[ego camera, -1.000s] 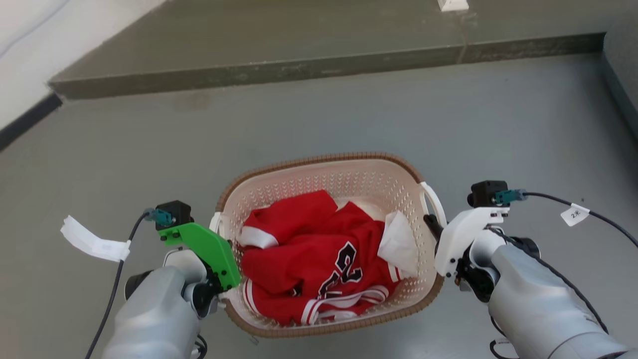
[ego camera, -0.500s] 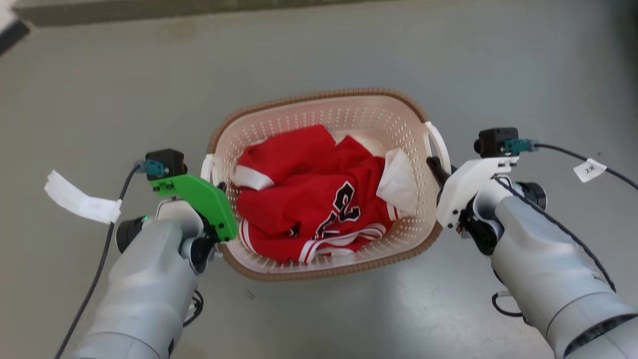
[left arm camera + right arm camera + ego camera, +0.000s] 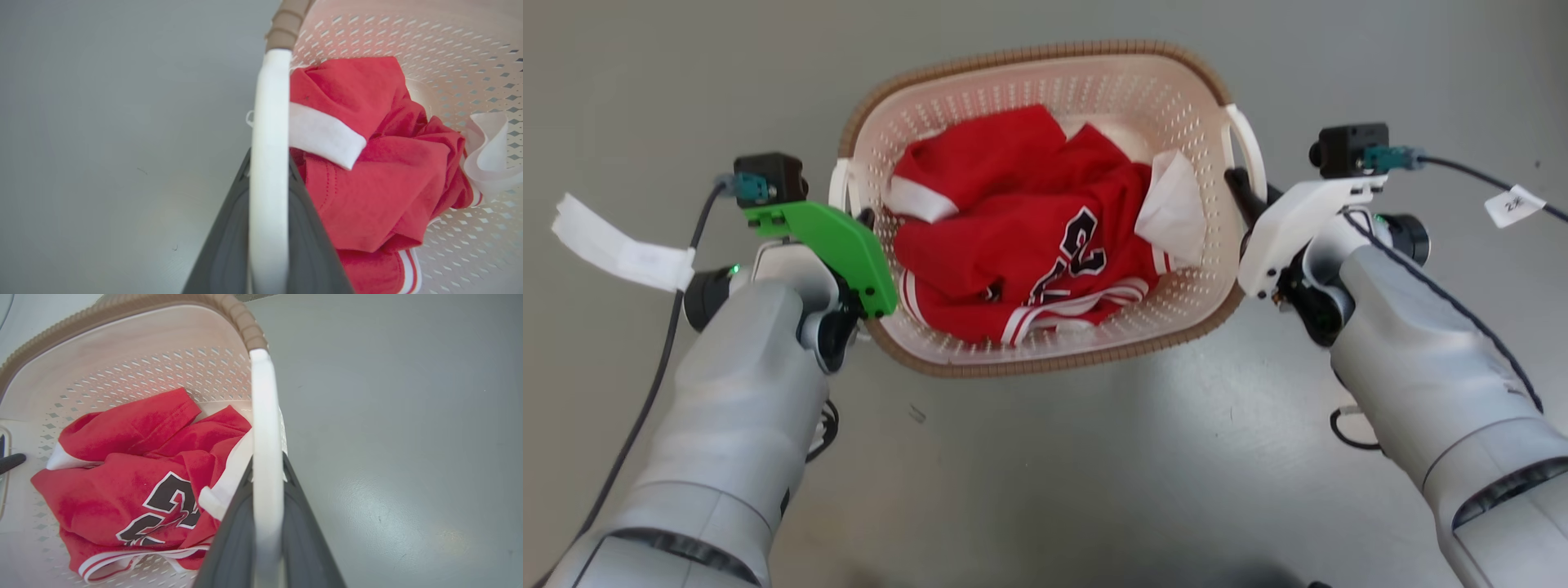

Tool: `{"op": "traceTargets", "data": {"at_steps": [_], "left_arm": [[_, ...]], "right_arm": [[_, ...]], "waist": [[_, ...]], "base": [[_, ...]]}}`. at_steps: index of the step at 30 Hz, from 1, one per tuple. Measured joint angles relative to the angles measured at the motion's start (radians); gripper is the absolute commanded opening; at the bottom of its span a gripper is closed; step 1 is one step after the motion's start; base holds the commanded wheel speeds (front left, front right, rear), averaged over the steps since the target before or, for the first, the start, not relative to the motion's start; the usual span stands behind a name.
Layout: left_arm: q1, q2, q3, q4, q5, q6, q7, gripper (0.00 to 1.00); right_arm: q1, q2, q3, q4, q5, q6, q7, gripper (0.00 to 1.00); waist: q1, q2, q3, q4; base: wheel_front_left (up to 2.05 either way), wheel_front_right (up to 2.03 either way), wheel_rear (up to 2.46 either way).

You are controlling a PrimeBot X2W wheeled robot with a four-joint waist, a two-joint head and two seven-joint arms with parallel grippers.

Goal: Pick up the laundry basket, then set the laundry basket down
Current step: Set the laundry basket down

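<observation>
The laundry basket (image 3: 1029,54) is cream-white and perforated with a brown woven-look rim, and it stands out against the grey floor at the top middle of the head view. A red jersey (image 3: 1013,237) with black numbers and a white cloth (image 3: 1172,208) lie inside it. My left gripper (image 3: 864,219), under its green plate, is shut on the basket's left white handle (image 3: 269,122). My right gripper (image 3: 1243,189) is shut on the right white handle (image 3: 265,416). In each wrist view the handle runs between that gripper's two dark fingers. I cannot tell whether the basket touches the floor.
Smooth grey floor (image 3: 1045,474) lies on all sides of the basket. A white paper tag (image 3: 613,249) hangs from the left wrist cable and a smaller tag (image 3: 1512,204) from the right one. Both forearms reach in from the lower corners.
The head camera has tipped downward: the raised step at the top has left the picture and the basket sits higher in it. Both grippers keep the same hold on the handles.
</observation>
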State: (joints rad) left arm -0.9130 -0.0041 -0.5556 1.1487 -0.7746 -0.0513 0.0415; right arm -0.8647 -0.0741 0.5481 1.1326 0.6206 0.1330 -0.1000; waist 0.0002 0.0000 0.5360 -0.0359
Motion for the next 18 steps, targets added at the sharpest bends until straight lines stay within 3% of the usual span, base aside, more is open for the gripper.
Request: {"op": "traceTargets", "data": {"at_steps": [18], "left_arm": [[-0.173, 0.002, -0.012, -0.017, 0.042, 0.012, -0.021, 0.00]], "right_arm": [[-0.164, -0.035, -0.015, -0.011, -0.006, -0.002, -0.031, 0.00]], "waist": [[0.0000, 0.0000, 0.232, -0.002]], "base": [[0.00, 0.00, 0.00]]}}
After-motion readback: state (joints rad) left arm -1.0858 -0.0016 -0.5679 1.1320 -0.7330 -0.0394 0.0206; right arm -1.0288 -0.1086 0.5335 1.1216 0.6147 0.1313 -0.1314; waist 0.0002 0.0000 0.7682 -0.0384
